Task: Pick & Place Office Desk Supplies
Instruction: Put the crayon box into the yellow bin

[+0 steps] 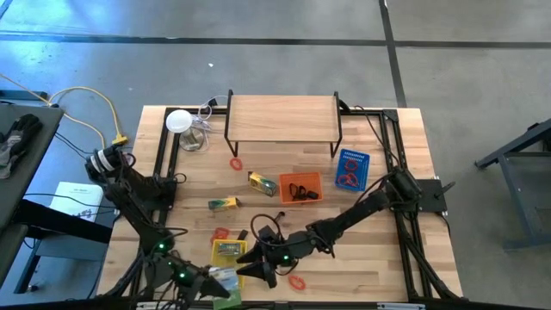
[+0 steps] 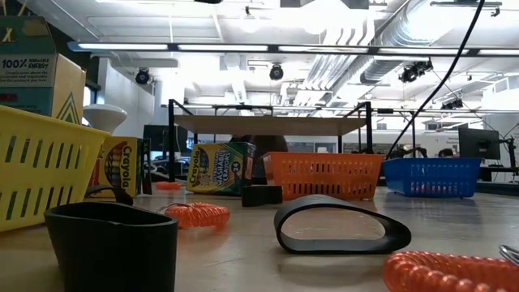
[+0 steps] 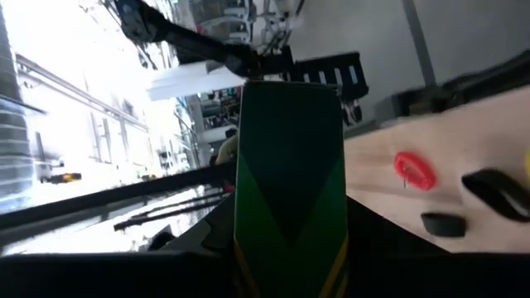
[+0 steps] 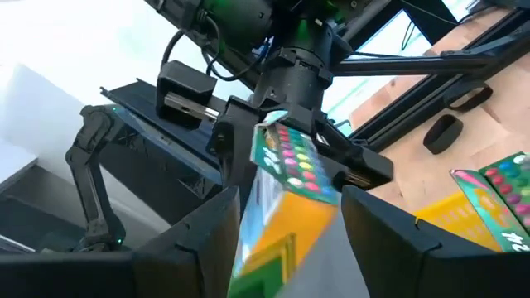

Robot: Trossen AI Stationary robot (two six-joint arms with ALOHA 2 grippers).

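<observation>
A yellow-green crayon pack [image 4: 290, 178] hangs between my two grippers over the table's near edge, beside the yellow basket [image 1: 215, 251]. My left gripper [image 3: 290, 273] is shut on it; in its wrist view the pack [image 3: 290, 157] stands up from the fingers. My right gripper [image 4: 286, 248] comes from the right and is open near the pack's other end. In the high view both meet at the pack [image 1: 225, 277]. Another pack [image 4: 501, 186] lies in the yellow basket. The low view shows neither gripper. My left gripper pinches one end of the crayon pack [image 4: 277, 132] between its two fingers, coming level from the table's left side. The pack is lifted clear of the table. My right gripper is near the opposite end [image 4: 273, 236] with its fingers [image 4: 207, 240] apart, not yet gripping the pack. It comes level from the right.
Loose packs [image 1: 261, 182] [image 1: 223, 203], red bands [image 1: 236, 164] [image 1: 297, 282] [image 1: 221, 233] and black clips [image 3: 443, 223] lie on the table. The orange basket [image 1: 300, 186] and blue basket [image 1: 351, 169] stand mid-right, with a wooden shelf [image 1: 282, 116] and a white disc [image 1: 178, 120] at the back.
</observation>
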